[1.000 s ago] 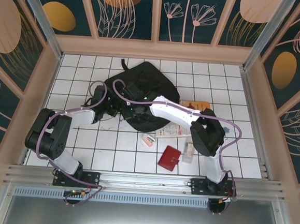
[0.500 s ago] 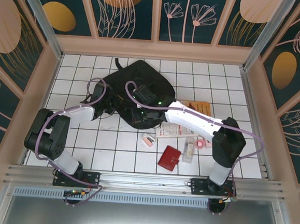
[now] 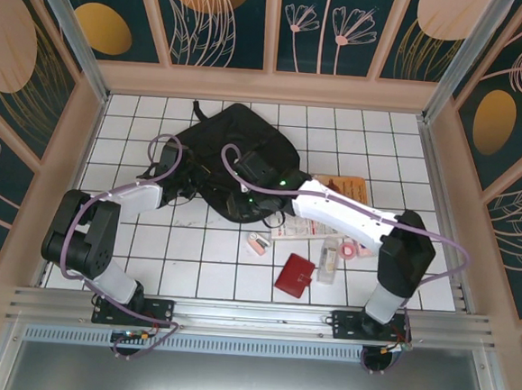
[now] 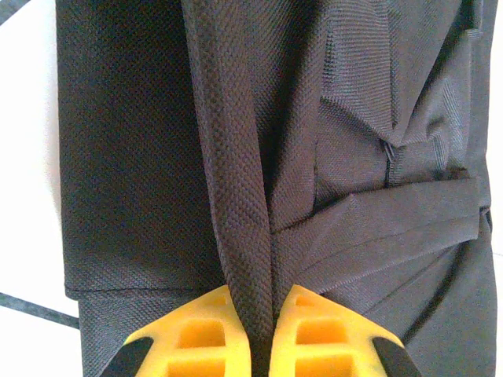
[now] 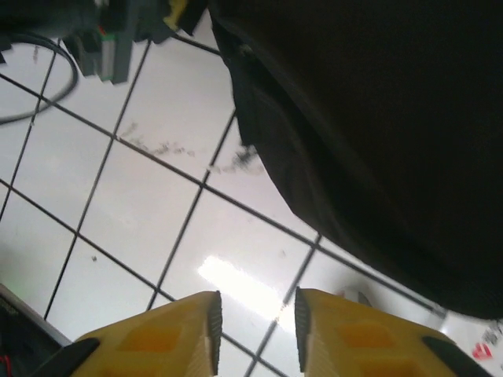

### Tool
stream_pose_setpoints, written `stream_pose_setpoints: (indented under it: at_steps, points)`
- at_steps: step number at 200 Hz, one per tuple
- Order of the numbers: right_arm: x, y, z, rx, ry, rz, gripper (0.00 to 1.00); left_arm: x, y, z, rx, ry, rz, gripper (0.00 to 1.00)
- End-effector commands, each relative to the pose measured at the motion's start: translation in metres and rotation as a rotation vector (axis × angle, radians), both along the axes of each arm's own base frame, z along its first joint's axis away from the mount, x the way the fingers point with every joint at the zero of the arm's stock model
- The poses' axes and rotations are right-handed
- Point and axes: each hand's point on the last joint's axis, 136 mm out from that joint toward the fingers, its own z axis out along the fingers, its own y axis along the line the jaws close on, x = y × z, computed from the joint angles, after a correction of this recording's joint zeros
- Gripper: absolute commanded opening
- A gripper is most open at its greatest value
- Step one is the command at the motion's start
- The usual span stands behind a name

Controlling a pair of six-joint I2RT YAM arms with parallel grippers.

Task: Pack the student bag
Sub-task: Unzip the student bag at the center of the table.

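While left end effector (image 4: pixel 261 297) clamps woven black student bag (image 4: pixel 149 133) | right end effector (image 5: pixel 257 306) released

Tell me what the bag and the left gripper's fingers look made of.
The student bag: woven synthetic fabric, probably nylon or polyester, matte black; the fine grid weave shows. The left gripper's fingers: likely moulded plastic, smooth yellow, with recessed pockets.

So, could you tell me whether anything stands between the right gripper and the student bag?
Nothing visible does. The right gripper hangs over bare tile beside the edge of the student bag, its jaws apart with nothing between them.
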Motion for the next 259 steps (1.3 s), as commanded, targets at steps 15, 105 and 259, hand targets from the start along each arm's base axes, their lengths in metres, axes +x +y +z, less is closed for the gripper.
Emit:
stream_pose_setpoints:
  at_steps: [15, 105, 259]
  points:
    - [0.018, 0.023, -0.011, -0.018, -0.003, 0.013, 0.44, -0.001, -0.002, 0.01, -0.031, -0.006, -0.004, 0.0]
    - [0.045, 0.041, -0.041, -0.076, 0.012, 0.002, 0.45, -0.002, -0.006, 0.011, -0.068, -0.003, -0.01, 0.0]
    - [0.049, 0.034, -0.053, -0.12, 0.002, -0.023, 0.0, -0.002, -0.002, 0.012, -0.053, -0.013, -0.003, 0.0]
